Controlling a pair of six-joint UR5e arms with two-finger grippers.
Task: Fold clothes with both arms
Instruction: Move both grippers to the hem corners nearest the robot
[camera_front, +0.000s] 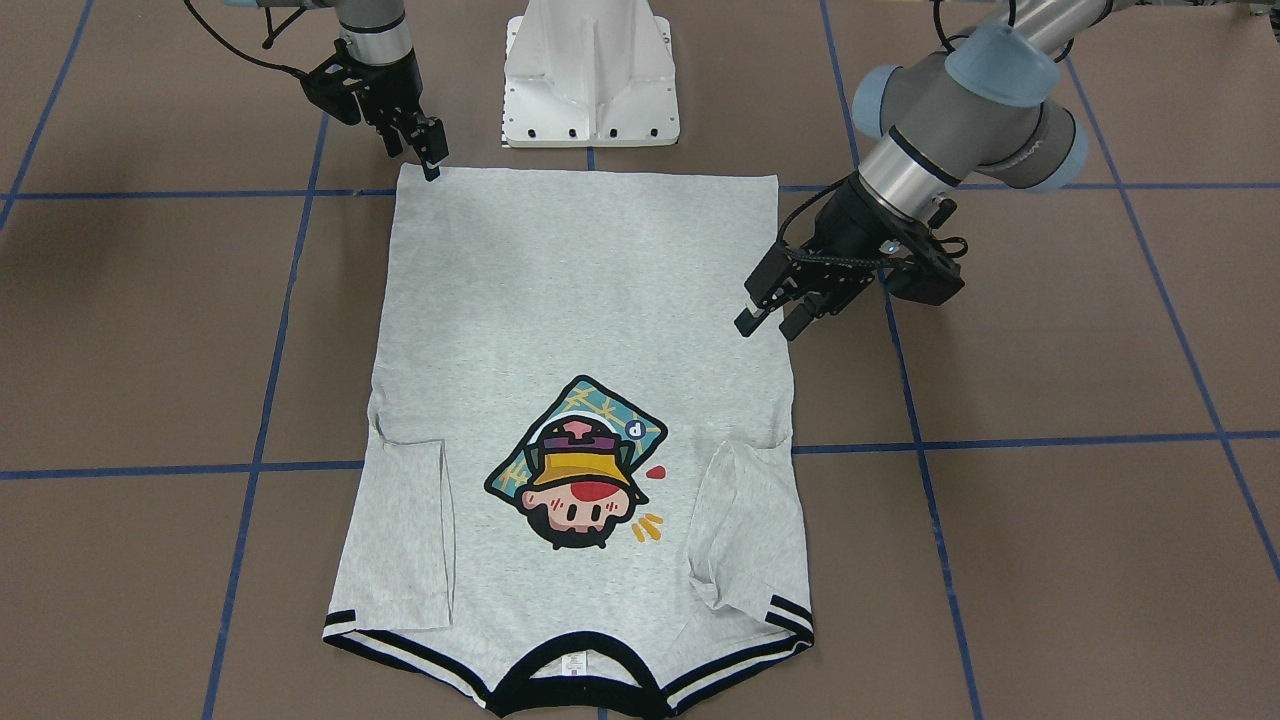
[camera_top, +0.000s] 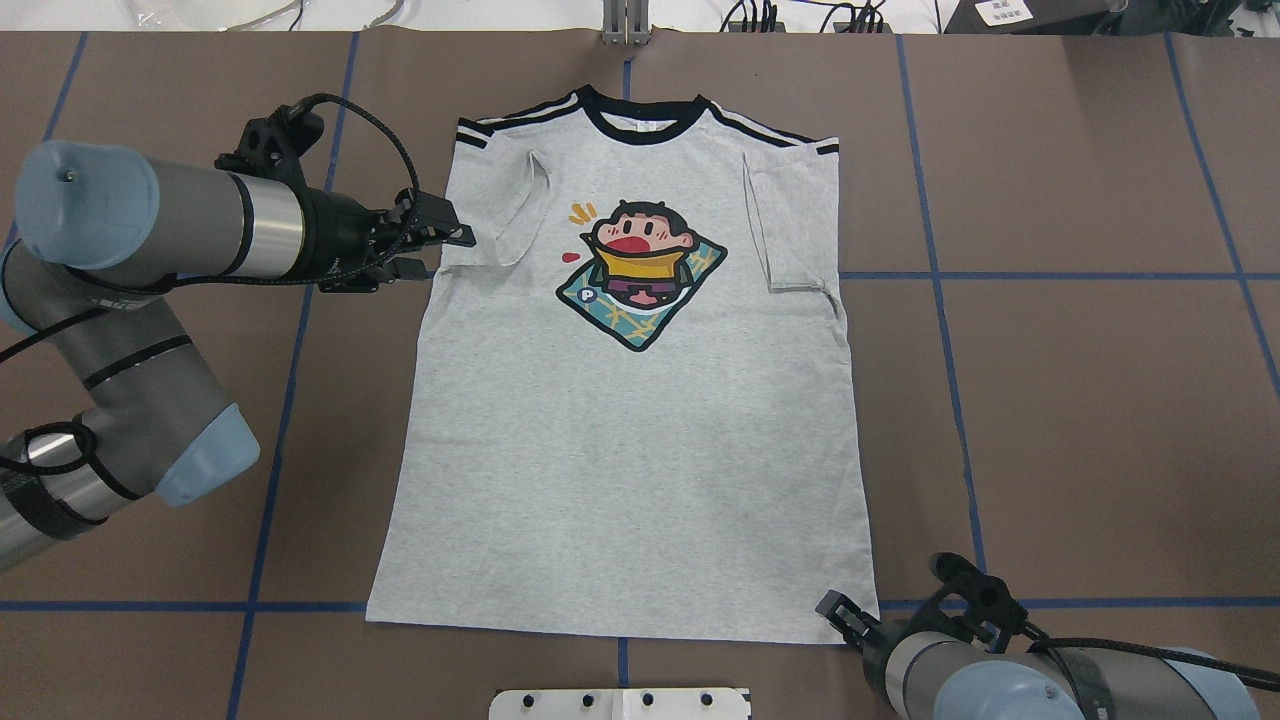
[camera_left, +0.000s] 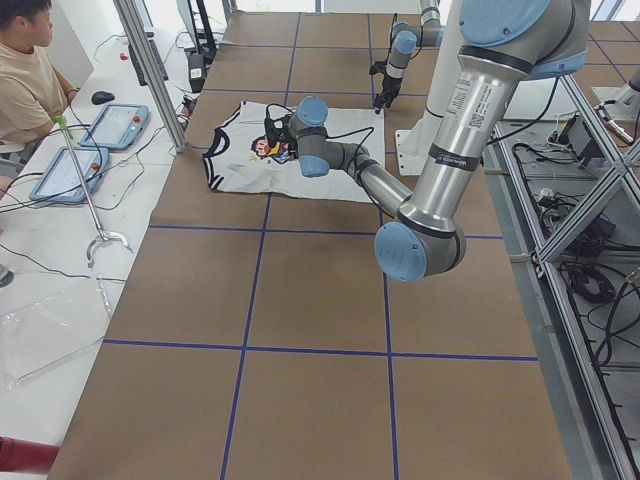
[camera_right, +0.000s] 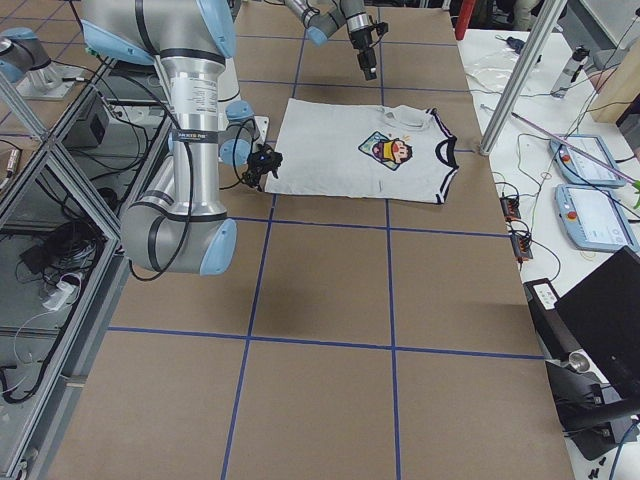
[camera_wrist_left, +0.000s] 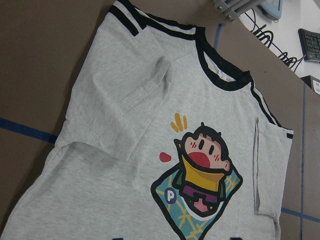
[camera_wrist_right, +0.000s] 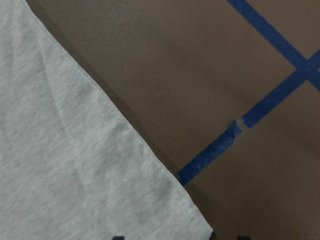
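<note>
On the brown surface (camera_front: 1050, 350), the sleeve-tucked light-grey cartoon T-shirt (camera_front: 580, 300) awaits body folds; left fingers (camera_front: 750, 318) and right fingers (camera_front: 430, 150) hang released.

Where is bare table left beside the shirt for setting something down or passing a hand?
Widest: brown table right of the light-grey cartoon-print T-shirt in the overhead view. Crowded: the sleeve side at the black left gripper, and the hem corner at the black right gripper.
</note>
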